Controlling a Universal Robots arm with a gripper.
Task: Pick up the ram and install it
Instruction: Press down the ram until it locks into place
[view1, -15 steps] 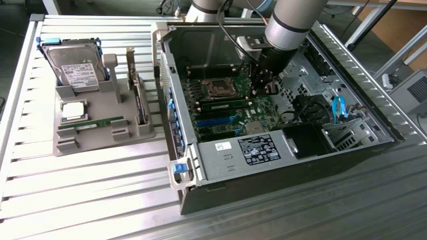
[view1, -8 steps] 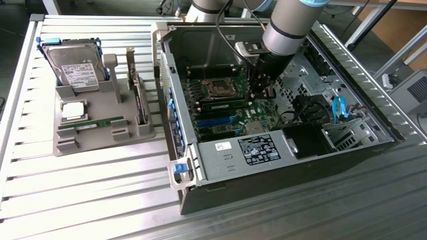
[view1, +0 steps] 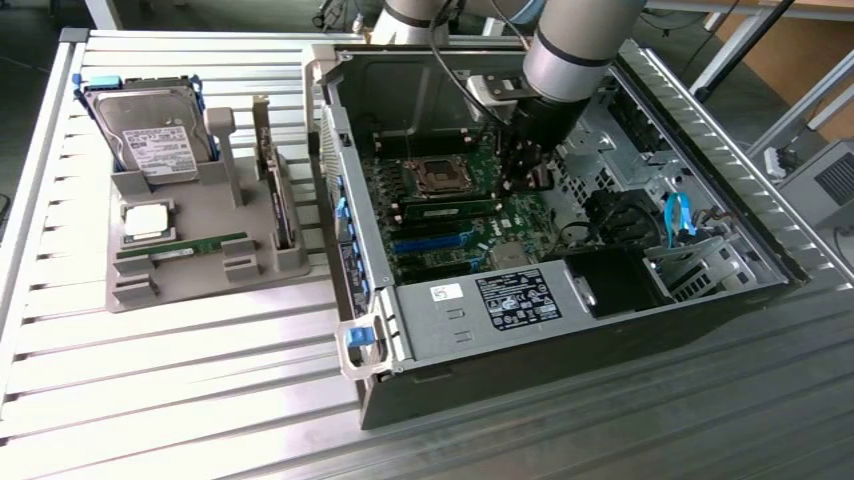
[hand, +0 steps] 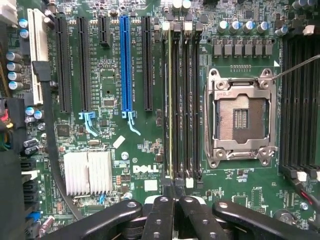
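A ram (view1: 447, 211) stands in a slot on the motherboard, beside the empty processor socket (view1: 434, 177). The wrist view shows this ram (hand: 170, 100) edge-on as a thin green line in the black slots next to the socket (hand: 240, 117). My gripper (view1: 531, 180) reaches down into the open computer case (view1: 574, 330), just off one end of that stick. Its black fingers (hand: 162, 207) are shut together, and the gripper (hand: 174, 192) sits right above the ram's near end. Whether the tips touch the stick I cannot tell. A second green ram (view1: 180, 248) lies on the grey holder (view1: 200, 270) outside the case.
The holder also carries a silver hard drive (view1: 154, 135) and a square processor chip (view1: 144, 222). Inside the case are a labelled power supply (view1: 514, 298), a blue cable (view1: 674, 215) and a drive cage. A blue expansion slot (hand: 126, 65) and a heatsink (hand: 87, 172) lie near the ram slots.
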